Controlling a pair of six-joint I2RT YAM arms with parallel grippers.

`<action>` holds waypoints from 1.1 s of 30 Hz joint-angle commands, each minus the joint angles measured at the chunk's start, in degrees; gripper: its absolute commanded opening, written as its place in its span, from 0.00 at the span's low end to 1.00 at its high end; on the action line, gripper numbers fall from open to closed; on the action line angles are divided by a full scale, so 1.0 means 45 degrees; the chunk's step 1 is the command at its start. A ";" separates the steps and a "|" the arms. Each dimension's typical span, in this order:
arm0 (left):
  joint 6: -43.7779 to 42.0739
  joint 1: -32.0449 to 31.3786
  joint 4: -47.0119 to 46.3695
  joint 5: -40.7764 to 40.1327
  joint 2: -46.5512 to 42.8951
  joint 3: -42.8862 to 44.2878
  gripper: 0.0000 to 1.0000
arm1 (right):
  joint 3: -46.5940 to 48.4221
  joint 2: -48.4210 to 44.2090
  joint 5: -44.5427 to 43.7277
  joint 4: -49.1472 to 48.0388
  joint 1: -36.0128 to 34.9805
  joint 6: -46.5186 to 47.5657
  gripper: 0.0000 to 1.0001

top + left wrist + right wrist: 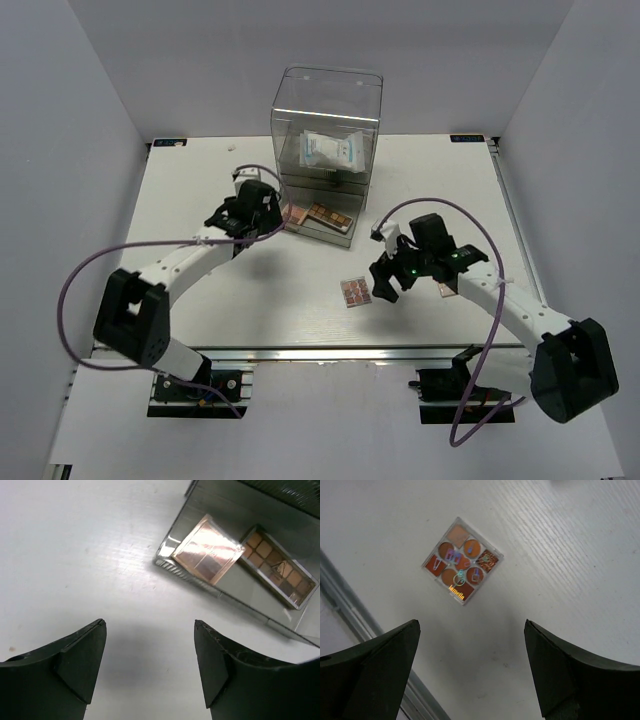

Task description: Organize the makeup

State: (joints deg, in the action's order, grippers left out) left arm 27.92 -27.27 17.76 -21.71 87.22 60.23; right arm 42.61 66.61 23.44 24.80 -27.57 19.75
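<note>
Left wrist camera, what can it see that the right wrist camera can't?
Only left wrist: a pink palette and a long brown palette lying next to each other in the clear drawer. Only right wrist: a small square palette alone on the table. Both: the white table and an open gripper, the left gripper in one, the right gripper in the other.

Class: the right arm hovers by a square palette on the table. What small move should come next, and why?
Probably ease the right gripper forward and down over the square palette, then close. Its jaws stand open and empty, the palette lies flat just ahead of them, loose on the table.
</note>
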 commanded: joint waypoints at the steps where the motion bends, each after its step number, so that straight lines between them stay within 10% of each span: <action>1: 0.1293 0.0082 0.0662 -0.0681 -0.2361 -0.1425 0.80 | 0.0354 0.0721 -0.2723 -0.1584 -0.0647 -0.3305 0.89; 14: 0.3949 0.0122 0.2888 -0.2537 -0.7797 -0.4300 0.98 | 0.2776 0.4512 -0.4954 -0.1859 -0.3344 -0.6048 0.89; 33: 0.4869 0.0141 0.4276 -0.2967 -0.9030 -0.5083 0.98 | 0.3051 0.6799 -0.7454 -0.1058 -0.4732 -0.7337 0.89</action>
State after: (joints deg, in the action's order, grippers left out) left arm 48.97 -26.94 36.05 -33.91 47.18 37.85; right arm 54.76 96.38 -8.25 18.09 -47.99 -10.28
